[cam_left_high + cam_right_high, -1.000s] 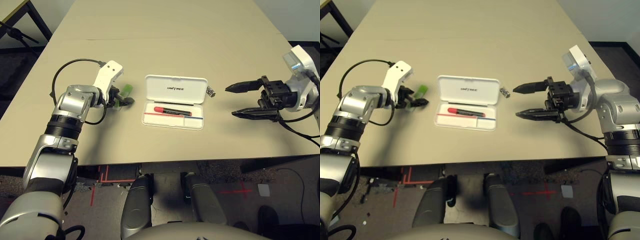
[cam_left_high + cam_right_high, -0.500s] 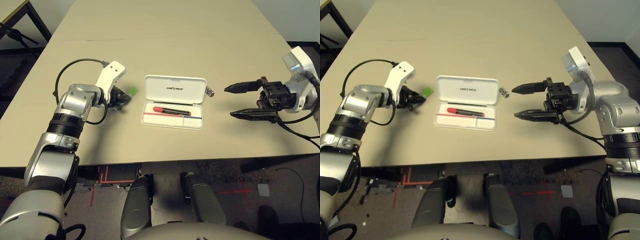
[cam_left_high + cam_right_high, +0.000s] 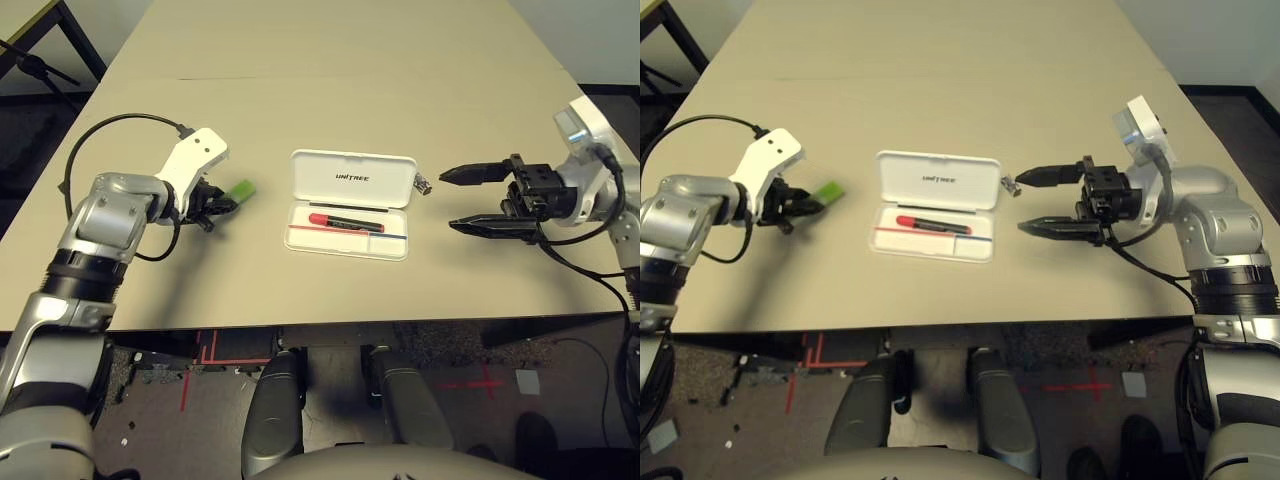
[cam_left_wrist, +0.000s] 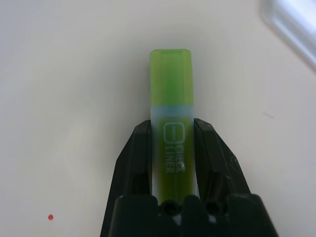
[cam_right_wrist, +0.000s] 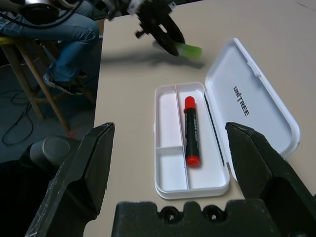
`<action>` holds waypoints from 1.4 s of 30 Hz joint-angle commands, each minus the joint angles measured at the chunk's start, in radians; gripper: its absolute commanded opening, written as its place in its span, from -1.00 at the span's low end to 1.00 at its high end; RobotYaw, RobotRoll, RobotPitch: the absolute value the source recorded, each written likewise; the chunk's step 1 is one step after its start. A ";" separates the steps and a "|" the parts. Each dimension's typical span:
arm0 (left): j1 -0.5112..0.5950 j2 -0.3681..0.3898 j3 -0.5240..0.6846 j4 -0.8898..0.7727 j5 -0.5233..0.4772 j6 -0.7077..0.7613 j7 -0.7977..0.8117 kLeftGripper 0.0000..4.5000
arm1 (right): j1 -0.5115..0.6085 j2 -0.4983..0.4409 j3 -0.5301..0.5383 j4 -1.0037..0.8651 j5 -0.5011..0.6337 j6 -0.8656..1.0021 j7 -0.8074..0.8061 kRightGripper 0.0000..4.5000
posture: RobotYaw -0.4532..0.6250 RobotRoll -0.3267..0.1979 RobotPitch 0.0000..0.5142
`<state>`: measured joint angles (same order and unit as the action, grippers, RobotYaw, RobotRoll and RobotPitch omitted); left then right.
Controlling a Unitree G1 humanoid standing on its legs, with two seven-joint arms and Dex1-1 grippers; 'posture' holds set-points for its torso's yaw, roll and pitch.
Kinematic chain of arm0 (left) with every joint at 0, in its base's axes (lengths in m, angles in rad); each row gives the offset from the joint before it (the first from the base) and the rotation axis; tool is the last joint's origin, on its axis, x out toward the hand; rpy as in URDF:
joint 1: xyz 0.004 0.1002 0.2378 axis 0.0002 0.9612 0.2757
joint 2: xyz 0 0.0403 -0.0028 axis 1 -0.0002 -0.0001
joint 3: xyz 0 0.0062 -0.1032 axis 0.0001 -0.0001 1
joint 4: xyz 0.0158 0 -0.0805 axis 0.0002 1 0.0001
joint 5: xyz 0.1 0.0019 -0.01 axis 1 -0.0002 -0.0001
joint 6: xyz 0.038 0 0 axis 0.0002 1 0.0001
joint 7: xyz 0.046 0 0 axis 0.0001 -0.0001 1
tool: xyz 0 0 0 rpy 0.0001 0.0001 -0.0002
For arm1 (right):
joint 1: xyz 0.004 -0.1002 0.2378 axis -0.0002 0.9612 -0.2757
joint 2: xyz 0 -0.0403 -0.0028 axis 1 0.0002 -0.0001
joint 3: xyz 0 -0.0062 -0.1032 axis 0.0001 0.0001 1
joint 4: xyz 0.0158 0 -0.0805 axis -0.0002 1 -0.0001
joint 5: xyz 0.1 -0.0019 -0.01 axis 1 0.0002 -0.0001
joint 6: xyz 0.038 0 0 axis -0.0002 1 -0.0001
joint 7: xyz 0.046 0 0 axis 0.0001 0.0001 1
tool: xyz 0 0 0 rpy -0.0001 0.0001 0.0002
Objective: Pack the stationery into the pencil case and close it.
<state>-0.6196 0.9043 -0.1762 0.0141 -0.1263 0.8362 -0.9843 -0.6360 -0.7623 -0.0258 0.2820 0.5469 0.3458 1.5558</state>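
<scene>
The white pencil case [image 3: 320, 170] lies open at the table's middle, lid back with dark lettering. A red-capped black marker [image 3: 345, 220] rests in its tray, also seen as the marker [image 5: 191, 131] in the right wrist view. My left gripper [image 3: 213, 200] is to the left of the case, shut on a light-green bar [image 3: 241, 189]. In the left wrist view both fingers [image 4: 140, 153] press the bar [image 4: 171, 79], whose far end sticks out. A tiny metal piece [image 3: 422, 185] lies by the lid's right corner. My right gripper [image 3: 447, 200] is open just right of it, holding nothing.
The tan table [image 3: 330, 90] runs far back behind the case. A person in jeans [image 5: 64, 34] sits on a stool beyond the table's left side. Red tape marks [image 3: 200, 350] show on the floor under the front edge.
My left gripper has shut on the green bar and drawn it leftward, away from the case. The right gripper has edged left toward the case, still open.
</scene>
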 commanded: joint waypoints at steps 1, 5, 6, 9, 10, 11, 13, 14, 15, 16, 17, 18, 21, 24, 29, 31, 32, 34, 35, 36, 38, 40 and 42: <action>0.028 0.045 0.015 -0.126 -0.054 0.030 -0.065 -0.52 | -0.009 0.009 0.005 0.016 -0.013 -0.018 0.018 1.00 | -0.04 0.25 -0.30; 0.032 0.060 0.012 -0.212 -0.087 -0.003 -0.106 -0.52 | -0.006 0.012 0.003 0.019 -0.014 -0.022 0.021 1.00 | -0.05 0.25 -0.30; 0.023 0.052 0.002 -0.228 -0.093 -0.003 -0.110 -0.52 | -0.005 0.011 0.002 0.018 -0.014 -0.022 0.019 1.00 | -0.06 0.25 -0.30; -0.018 -0.006 -0.045 -0.271 -0.112 0.009 -0.115 -0.52 | 0.000 0.007 -0.005 0.015 -0.011 -0.021 0.016 1.00 | -0.08 0.25 -0.31; -0.027 -0.019 -0.057 -0.277 -0.113 0.009 -0.117 -0.52 | 0.000 0.006 -0.006 0.013 -0.011 -0.020 0.015 1.00 | -0.10 0.25 -0.32; -0.040 -0.038 -0.079 -0.281 -0.110 0.003 -0.123 -0.52 | 0.004 0.004 -0.010 0.008 -0.009 -0.019 0.011 1.00 | -0.11 0.25 -0.32; -0.055 -0.061 -0.109 -0.281 -0.105 -0.016 -0.132 -0.52 | 0.011 0.001 -0.015 -0.001 -0.006 -0.017 0.006 1.00 | -0.14 0.25 -0.32; -0.067 -0.080 -0.137 -0.274 -0.094 -0.039 -0.138 -0.52 | 0.019 -0.002 -0.019 -0.010 -0.003 -0.014 0.002 1.00 | -0.14 0.25 -0.32; -0.077 -0.098 -0.161 -0.262 -0.083 -0.066 -0.145 -0.52 | 0.026 -0.005 -0.023 -0.019 0.000 -0.010 -0.004 1.00 | -0.17 0.25 -0.33; -0.085 -0.110 -0.177 -0.252 -0.076 -0.085 -0.149 -0.52 | 0.031 -0.006 -0.026 -0.026 0.002 -0.007 -0.008 1.00 | -0.18 0.25 -0.33; -0.094 -0.126 -0.198 -0.235 -0.066 -0.113 -0.158 -0.52 | 0.039 -0.010 -0.032 -0.037 0.005 -0.004 -0.014 1.00 | -0.18 0.25 -0.33; -0.104 -0.141 -0.214 -0.213 -0.058 -0.145 -0.167 -0.52 | 0.046 -0.013 -0.037 -0.046 0.008 0.000 -0.018 1.00 | -0.21 0.25 -0.33; -0.132 -0.184 -0.249 -0.107 -0.032 -0.246 -0.198 -0.52 | 0.066 -0.020 -0.052 -0.069 0.014 0.010 -0.032 1.00 | -0.24 0.25 -0.33; -0.143 -0.208 -0.276 -0.019 0.001 -0.327 -0.225 -0.52 | 0.082 -0.021 -0.060 -0.092 0.020 0.018 -0.043 1.00 | -0.26 0.25 -0.32; -0.148 -0.250 -0.290 0.028 0.027 -0.370 -0.246 -0.52 | 0.096 -0.022 -0.069 -0.115 0.029 0.033 -0.062 1.00 | -0.27 0.25 -0.31; -0.145 -0.260 -0.288 0.042 0.035 -0.386 -0.251 -0.52 | 0.096 -0.021 -0.071 -0.117 0.028 0.034 -0.067 1.00 | -0.27 0.25 -0.31; -0.141 -0.264 -0.287 0.050 0.040 -0.396 -0.250 -0.52 | 0.096 -0.020 -0.071 -0.116 0.027 0.033 -0.069 1.00 | -0.27 0.25 -0.31; -0.134 -0.271 -0.287 0.062 0.048 -0.417 -0.252 -0.52 | 0.095 -0.018 -0.071 -0.117 0.027 0.036 -0.074 1.00 | -0.27 0.25 -0.30; -0.131 -0.275 -0.286 0.067 0.051 -0.426 -0.252 -0.52 | 0.096 -0.016 -0.070 -0.119 0.027 0.036 -0.076 1.00 | -0.27 0.25 -0.30; -0.130 -0.277 -0.285 0.070 0.054 -0.433 -0.253 -0.52 | 0.097 -0.014 -0.069 -0.121 0.027 0.037 -0.079 1.00 | -0.27 0.25 -0.30; -0.128 -0.283 -0.284 0.077 0.060 -0.453 -0.255 -0.52 | 0.099 -0.011 -0.068 -0.123 0.028 0.039 -0.081 1.00 | -0.26 0.25 -0.29; -0.129 -0.287 -0.283 0.084 0.064 -0.473 -0.261 -0.52 | 0.099 -0.010 -0.067 -0.124 0.029 0.040 -0.083 1.00 | -0.26 0.25 -0.28; -0.131 -0.292 -0.283 0.091 0.065 -0.492 -0.270 -0.52 | 0.097 -0.008 -0.066 -0.123 0.029 0.041 -0.085 1.00 | -0.26 0.25 -0.28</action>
<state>-0.7601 0.6198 -0.4507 0.0950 -0.0748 0.3676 -1.2390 -0.5468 -0.7708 -0.0897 0.1778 0.5697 0.3803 1.4708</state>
